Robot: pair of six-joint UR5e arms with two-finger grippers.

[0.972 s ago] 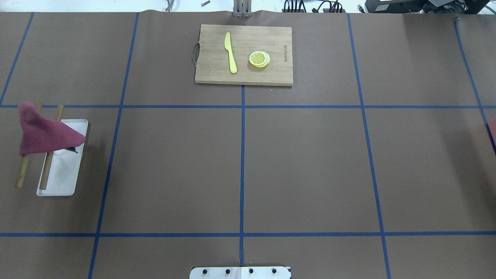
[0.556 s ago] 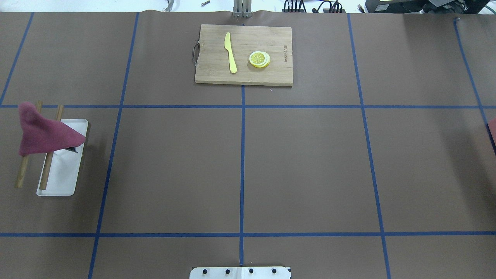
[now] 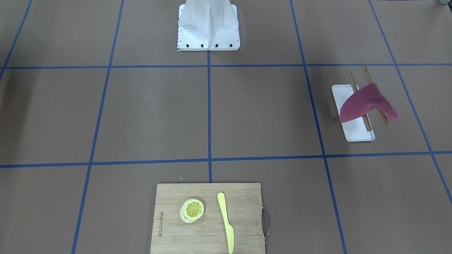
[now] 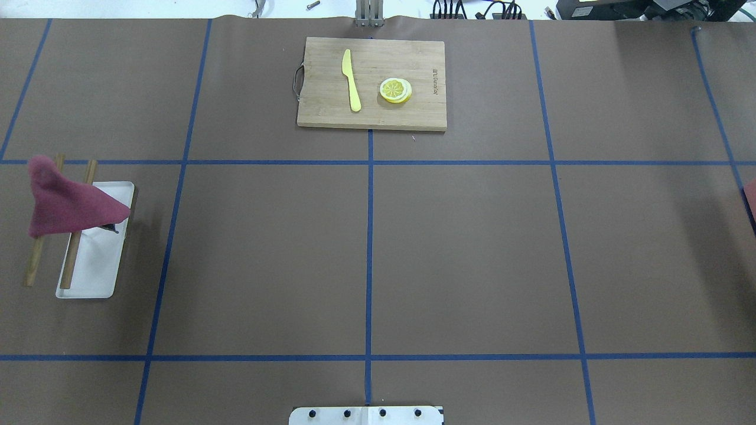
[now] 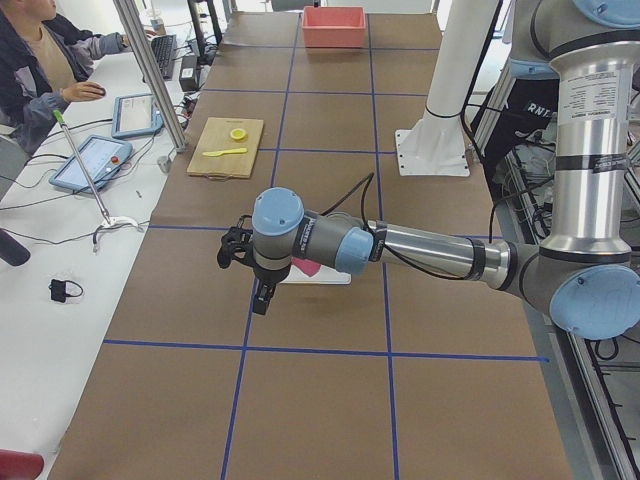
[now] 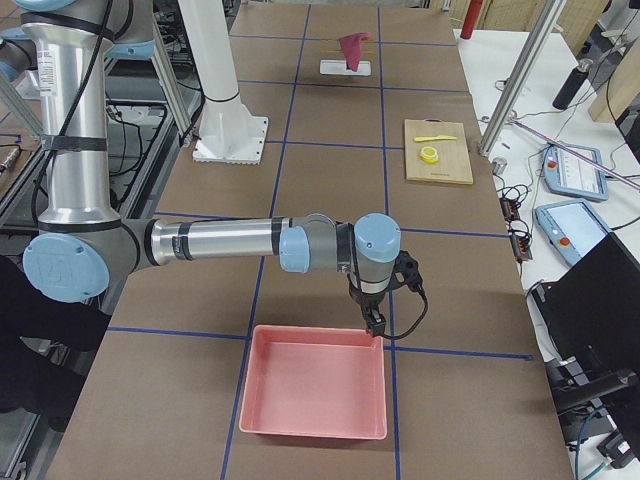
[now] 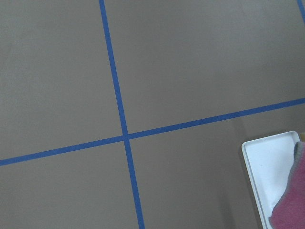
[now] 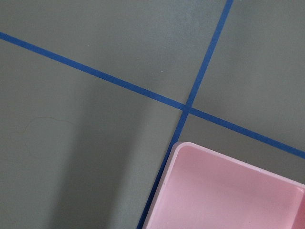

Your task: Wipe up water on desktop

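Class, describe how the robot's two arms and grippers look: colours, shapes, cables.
The left arm and right arm are silver tubes with grey cylindrical joints and pale blue round caps. A black cable loops at each wrist. The left gripper and right gripper are small and black.

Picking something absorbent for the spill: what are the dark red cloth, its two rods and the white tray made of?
Dark red draped cloth: soft matte fabric, perhaps fleece; it hangs in folds. Two thin brown rods: probably wood or bamboo, matte, evenly tan. White rectangular tray: smooth, likely plastic or enamel; raised rim, even white.
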